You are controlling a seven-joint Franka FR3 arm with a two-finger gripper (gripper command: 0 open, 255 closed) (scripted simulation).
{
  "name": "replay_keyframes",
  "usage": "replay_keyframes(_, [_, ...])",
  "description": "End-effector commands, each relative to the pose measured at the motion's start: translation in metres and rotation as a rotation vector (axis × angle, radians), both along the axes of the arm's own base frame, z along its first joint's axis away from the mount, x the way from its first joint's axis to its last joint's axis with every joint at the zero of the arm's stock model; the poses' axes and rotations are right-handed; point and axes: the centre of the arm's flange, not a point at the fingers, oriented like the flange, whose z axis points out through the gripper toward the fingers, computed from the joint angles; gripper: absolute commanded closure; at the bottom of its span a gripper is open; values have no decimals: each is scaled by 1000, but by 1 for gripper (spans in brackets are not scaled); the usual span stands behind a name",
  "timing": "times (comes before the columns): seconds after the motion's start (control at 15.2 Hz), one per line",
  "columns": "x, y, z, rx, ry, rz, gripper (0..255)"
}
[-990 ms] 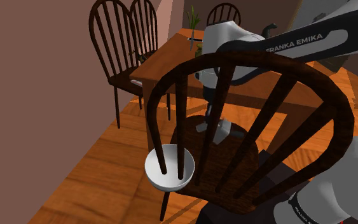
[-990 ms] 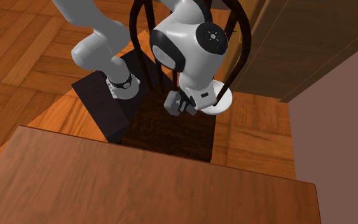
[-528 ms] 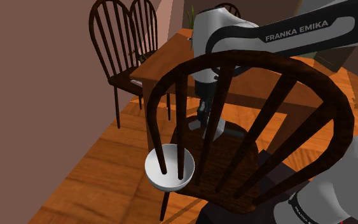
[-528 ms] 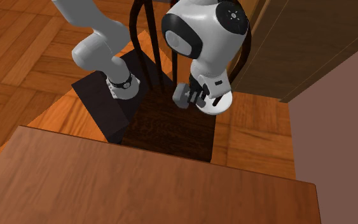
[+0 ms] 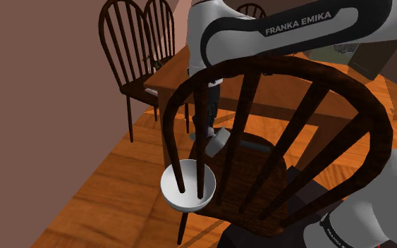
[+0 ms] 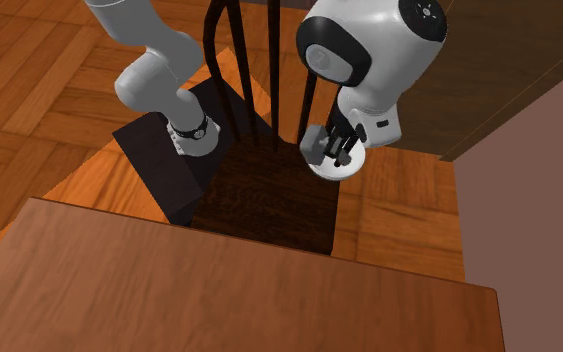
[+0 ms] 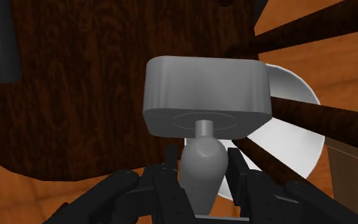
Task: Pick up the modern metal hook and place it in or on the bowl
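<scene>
My end effector (image 7: 203,175) pinches the grey hook (image 7: 206,95) by its stem, seemingly over the white bowl's (image 7: 289,143) rim on the chair (image 7: 75,95); I'd centre it, dodge the spindles (image 7: 311,118), then lower and release.

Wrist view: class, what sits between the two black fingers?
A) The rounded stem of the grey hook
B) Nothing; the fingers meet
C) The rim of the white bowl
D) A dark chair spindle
A: the gripper is shut on the grey hook, its fingers pressing the rounded stem from both sides, while the white bowl lies beyond it, untouched.
</scene>
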Motion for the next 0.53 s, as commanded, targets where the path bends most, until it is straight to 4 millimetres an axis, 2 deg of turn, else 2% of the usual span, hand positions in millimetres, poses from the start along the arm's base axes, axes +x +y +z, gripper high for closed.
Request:
replay_keyframes(0.0, [-25, 73, 6, -4, 8, 103, 255])
replay_keyframes(0.13, [-23, 92, 8, -4, 8, 103, 255])
replay_keyframes(0.46, [-23, 92, -18, -4, 8, 103, 255])
